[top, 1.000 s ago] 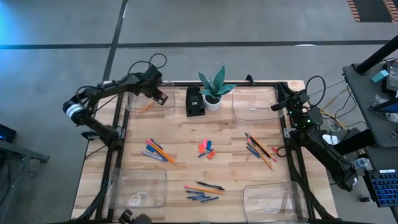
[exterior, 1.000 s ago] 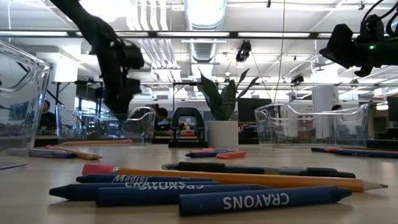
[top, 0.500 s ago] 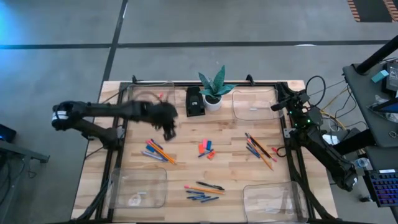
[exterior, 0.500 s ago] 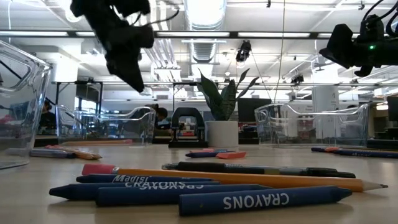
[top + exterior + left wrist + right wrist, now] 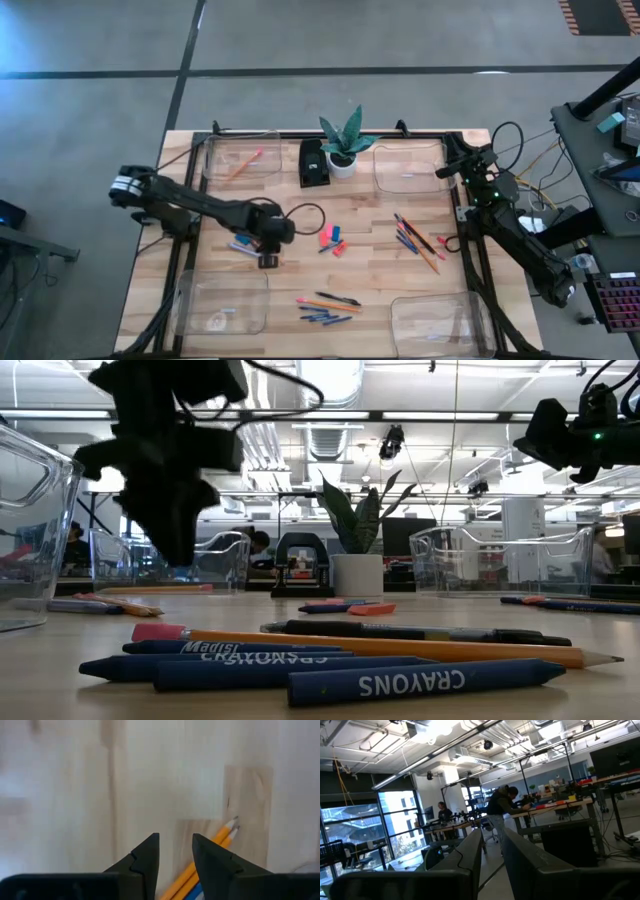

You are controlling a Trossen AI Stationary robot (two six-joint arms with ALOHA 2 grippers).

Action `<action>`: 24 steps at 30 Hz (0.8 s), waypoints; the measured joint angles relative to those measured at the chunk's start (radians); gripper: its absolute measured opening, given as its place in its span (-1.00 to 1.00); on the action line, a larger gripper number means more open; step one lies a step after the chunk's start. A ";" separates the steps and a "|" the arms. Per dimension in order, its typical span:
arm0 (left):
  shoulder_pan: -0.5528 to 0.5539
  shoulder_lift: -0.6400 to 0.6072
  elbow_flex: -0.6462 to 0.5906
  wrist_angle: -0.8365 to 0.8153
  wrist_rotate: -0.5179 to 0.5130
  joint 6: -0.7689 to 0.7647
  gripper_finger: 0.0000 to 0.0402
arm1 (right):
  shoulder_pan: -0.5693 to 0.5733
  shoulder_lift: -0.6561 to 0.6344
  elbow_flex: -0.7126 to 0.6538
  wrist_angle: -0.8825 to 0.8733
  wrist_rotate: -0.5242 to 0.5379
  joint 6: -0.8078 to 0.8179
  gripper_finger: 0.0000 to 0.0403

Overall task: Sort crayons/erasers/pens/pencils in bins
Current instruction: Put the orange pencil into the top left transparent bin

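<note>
left tool (image 5: 268,260): released, empty, above the bench (image 5: 370,215) | pencils (image 5: 207,855): orange pair just right of its fingertips, flat on bench left of centre | right tool (image 5: 443,170): narrow gap, grasping nothing, by far-right bin (image 5: 410,168) | one pencil (image 5: 243,163) in far-left bin (image 5: 240,158)

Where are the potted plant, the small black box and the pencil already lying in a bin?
potted plant (image 5: 342,163), high view, on its white pot.
small black box (image 5: 314,165), high view, on its top.
pencil in the bin (image 5: 243,163), high view, mid-shaft, in the far-left bin.
</note>
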 joint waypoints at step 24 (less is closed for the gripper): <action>0.016 0.028 -0.005 -0.124 0.108 0.267 -0.49 | 0.000 0.000 0.000 0.000 0.000 0.000 -0.66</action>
